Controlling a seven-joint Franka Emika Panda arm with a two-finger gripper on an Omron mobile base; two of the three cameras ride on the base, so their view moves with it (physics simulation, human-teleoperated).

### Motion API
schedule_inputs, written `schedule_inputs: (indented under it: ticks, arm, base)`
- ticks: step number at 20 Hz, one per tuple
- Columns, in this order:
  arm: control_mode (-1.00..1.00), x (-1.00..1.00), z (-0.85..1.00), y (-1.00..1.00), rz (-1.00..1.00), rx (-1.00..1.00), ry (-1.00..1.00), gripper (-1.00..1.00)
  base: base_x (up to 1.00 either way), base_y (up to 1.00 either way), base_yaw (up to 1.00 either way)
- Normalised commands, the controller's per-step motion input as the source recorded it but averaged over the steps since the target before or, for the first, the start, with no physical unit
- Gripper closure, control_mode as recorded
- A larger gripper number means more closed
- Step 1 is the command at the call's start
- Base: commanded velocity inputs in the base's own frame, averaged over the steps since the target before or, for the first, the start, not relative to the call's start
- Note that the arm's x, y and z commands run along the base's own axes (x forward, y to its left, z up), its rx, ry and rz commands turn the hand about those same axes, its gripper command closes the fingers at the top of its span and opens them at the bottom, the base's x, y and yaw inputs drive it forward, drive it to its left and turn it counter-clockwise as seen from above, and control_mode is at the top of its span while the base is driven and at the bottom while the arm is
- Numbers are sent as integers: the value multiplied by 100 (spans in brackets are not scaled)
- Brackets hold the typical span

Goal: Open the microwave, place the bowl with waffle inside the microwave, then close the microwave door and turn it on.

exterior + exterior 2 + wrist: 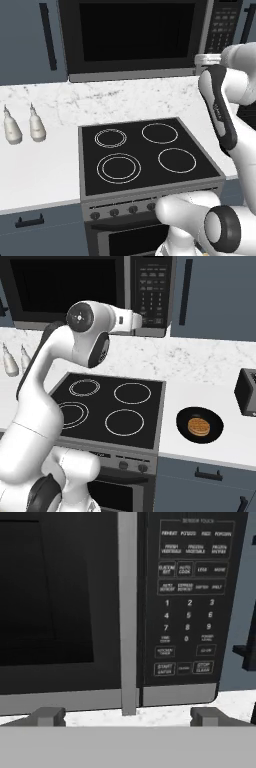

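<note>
Grey-framed microwave door (pixel 60 602) is shut, just ahead of the spread, empty end effector (pixel 127 717).

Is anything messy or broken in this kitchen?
Nothing stands out. The microwave door is shut and straight, the bowl with waffle sits flat on the counter right of the stove, nothing spilled. Two bottles stand upright. The gripper points at the microwave, fingers apart.

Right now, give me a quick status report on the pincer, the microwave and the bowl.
Pincer open, empty, facing the microwave door handle edge. Door shut. Bowl with waffle on the counter right of the stove. Nothing in the way.
</note>
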Motion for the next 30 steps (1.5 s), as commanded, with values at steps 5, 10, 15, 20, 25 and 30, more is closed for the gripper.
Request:
schedule_inputs:
  ticks: [5,10,15,20,25,30]
  arm:
    - [-100,47,0,-3,0,0,0,-100]
    - [-100,49,0,0,0,0,0,-100]
    - [-100,63,0,-3,0,1,0,-100]
    - [-100,74,-10,-11,0,0,0,-100]
    - [-100,67,-13,-12,0,1,0,-100]
    - [-100,54,-15,-5,0,1,0,-100]
  base:
    - [0,0,0]
    - [0,0,0]
    - [0,0,0]
    - [0,0,0]
    - [0,0,0]
    - [0,0,0]
